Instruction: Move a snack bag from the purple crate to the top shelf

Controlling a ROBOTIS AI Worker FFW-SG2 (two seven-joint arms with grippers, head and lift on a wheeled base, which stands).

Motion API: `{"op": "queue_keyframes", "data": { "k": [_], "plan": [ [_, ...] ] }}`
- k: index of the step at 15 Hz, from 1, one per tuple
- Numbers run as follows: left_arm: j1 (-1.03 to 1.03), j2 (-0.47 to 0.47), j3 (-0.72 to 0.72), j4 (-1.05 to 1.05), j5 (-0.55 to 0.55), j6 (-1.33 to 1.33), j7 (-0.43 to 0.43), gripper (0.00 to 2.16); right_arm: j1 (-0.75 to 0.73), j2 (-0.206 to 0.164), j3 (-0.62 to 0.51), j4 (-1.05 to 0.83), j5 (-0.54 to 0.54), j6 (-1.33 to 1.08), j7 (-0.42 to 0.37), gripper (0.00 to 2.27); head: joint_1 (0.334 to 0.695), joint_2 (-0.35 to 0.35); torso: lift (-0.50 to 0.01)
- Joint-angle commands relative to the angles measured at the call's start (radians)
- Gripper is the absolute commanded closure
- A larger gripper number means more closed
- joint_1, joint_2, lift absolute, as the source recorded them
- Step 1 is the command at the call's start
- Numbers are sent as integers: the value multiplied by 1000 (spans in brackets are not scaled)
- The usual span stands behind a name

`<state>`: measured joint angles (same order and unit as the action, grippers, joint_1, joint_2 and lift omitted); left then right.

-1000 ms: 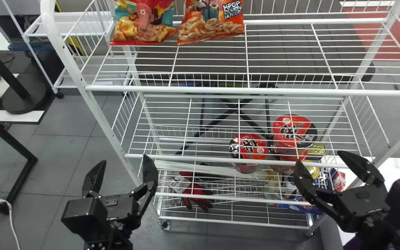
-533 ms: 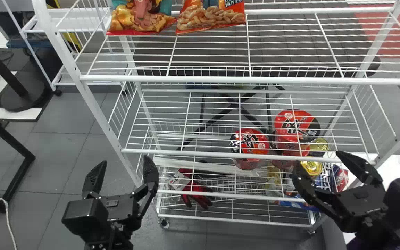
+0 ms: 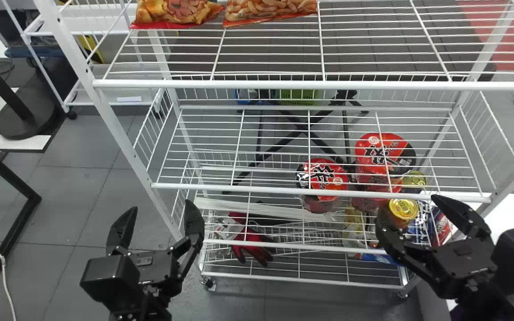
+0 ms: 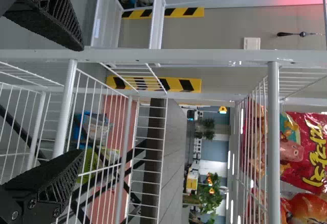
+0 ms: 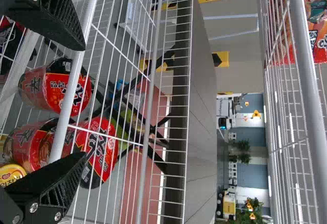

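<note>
Two snack bags, the left one (image 3: 172, 12) and its neighbour (image 3: 268, 10), are lying side by side toward the left end of the top shelf (image 3: 283, 84). I cannot tell whether either is the one meant for this move, so which way the task's bag is lying from an end effector stays open; the visible pair is marking a likely goal area.

Measured against that pair, the left end effector (image 3: 157, 208) is the nearer across the rack. It is moving down in front of the rack, below the shelf's front rail, with its two fingers spread apart and nothing between them. The bags are lying above it, farther in and somewhat to its right. The right end effector (image 3: 408, 206) is also holding its fingers apart, empty, in front of the rack's right part; from there the bags are lying up, inward and well to the left.

The bags' near edges are running roughly along the rail; their long axis I cannot judge. Once a bag is in hand, the carry is probably calling for a rise above the rail before moving inward, since going straight in from this height could be catching the wires. The red noodle cups (image 3: 321, 178) are sitting lower in the rack.
</note>
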<state>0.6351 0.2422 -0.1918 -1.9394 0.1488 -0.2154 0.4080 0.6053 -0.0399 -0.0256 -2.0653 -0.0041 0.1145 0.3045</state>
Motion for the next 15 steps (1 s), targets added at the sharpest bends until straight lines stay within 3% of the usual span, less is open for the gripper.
{"op": "queue_keyframes", "data": {
  "k": [1,15],
  "plan": [
    [0,0,0,0,0,0,0,107,-1,0,1,1,1,-2,1,73,695,89,-295],
    [0,0,0,3,0,-3,2,107,-1,0,3,5,4,-17,2,73,695,93,-352]
  ]
}}
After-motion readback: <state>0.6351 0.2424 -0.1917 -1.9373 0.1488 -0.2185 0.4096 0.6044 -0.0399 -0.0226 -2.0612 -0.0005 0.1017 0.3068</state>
